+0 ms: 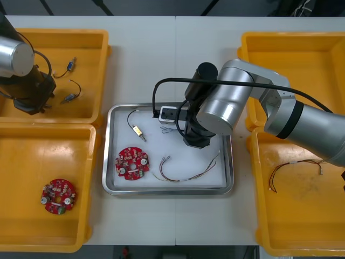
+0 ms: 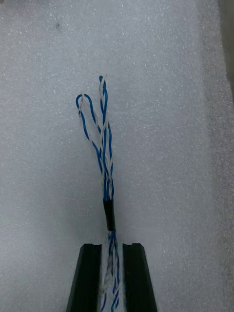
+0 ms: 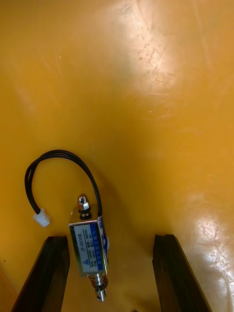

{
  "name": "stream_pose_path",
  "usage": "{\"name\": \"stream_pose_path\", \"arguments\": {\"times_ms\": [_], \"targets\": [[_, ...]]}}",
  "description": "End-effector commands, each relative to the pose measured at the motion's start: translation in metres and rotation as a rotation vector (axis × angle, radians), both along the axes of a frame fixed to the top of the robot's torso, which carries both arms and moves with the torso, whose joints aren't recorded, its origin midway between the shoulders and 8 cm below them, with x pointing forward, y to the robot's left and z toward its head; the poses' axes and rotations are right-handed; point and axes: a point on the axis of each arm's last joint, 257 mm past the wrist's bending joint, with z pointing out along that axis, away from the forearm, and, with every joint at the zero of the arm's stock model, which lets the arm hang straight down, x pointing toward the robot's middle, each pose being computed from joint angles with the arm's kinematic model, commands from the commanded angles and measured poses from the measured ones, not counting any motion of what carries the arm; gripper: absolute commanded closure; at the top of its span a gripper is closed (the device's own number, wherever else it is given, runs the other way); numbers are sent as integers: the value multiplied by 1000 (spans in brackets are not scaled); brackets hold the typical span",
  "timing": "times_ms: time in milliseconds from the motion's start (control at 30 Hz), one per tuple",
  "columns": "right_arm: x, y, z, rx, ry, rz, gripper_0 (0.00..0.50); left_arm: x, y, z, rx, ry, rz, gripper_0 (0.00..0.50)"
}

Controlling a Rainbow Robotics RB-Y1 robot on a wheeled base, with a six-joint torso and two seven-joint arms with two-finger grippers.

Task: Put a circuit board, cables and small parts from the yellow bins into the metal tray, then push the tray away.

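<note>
Item 1, right end effector: I read it opening around the twisted blue and white cable. The cable's looped ends lie on the white lining of the metal tray, at about 12 o'clock from the tray's centre. The tray sits mid-tabletop, between the bins.

Item 2, tray contents: I count a red circuit board at 8 o'clock. A black cable ending in a small metal part lies at 10 o'clock. A red and yellow cable lies at 5 o'clock.

Item 3, left end effector: the fingers stand apart, low inside the far left yellow bin. A second metal part with a black lead lies on the bin floor between them, close to one finger and ungripped.

Item 4, near left yellow bin: one second circuit board.

Item 5, near right yellow bin: one loose red and yellow cable.
</note>
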Motion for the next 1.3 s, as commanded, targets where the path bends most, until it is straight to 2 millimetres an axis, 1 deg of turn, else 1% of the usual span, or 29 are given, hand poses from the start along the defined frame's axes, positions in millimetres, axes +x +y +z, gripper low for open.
{"name": "stream_pose_path", "arguments": {"times_ms": [33,67,133,267,300,333,367,400,433,467,533,567,633,767,833,867,933,967,1067,1100,1133,1167,1233,1267,1300], "targets": [[-3,10,0,-2,-14,39,32,16,-12,17,-7,-41,-12,0],[-2,10,2,0,-16,35,0,16,-11,16,-7,-40,-12,0],[-1,7,4,5,-13,23,0,15,-11,15,-3,-37,-15,0],[-3,4,19,15,-2,0,0,15,-9,10,26,-31,-31,7],[-5,3,26,17,3,-7,0,15,-9,9,33,-31,-37,97],[-5,2,29,19,4,-10,0,16,-10,9,33,-32,-40,164],[-8,0,38,22,11,-18,0,17,-8,9,43,-36,-43,293],[-9,-3,46,27,18,-31,0,17,-8,9,48,-38,-45,406],[-11,-5,54,33,25,-40,0,17,-7,9,49,-36,-45,491],[-12,-6,58,35,30,-47,0,16,-7,8,50,-34,-44,498],[-14,-15,75,46,41,-79,0,17,-7,9,54,-36,-48,500],[-15,-18,79,47,44,-87,0,17,-7,9,54,-36,-49,500],[-17,-27,94,63,60,-119,0,16,-5,8,59,-34,-50,500],[-21,-44,111,114,107,-208,0,17,-4,9,71,-35,-59,500],[-22,-58,125,140,116,-278,0,18,-1,12,95,-39,-70,500],[-22,-61,128,144,118,-295,0,19,-1,13,101,-39,-74,500],[-20,-79,142,164,113,-377,0,20,1,20,133,-45,-89,500],[-19,-85,145,169,114,-399,0,20,1,23,140,-45,-91,500],[-14,-115,163,193,103,-527,0,17,4,46,157,-45,-97,500],[-14,-120,165,195,103,-548,0,16,5,50,162,-45,-105,500],[-14,-130,169,201,101,-592,0,15,5,62,164,-46,-117,500],[-14,-135,172,203,99,-612,0,14,6,66,168,-45,-122,500],[-12,-150,181,229,89,-695,0,10,5,88,175,-48,-151,500],[-11,-153,184,240,84,-712,0,9,4,93,177,-50,-161,500],[-8,-159,188,262,76,-752,0,7,4,103,182,-53,-176,500]]}}
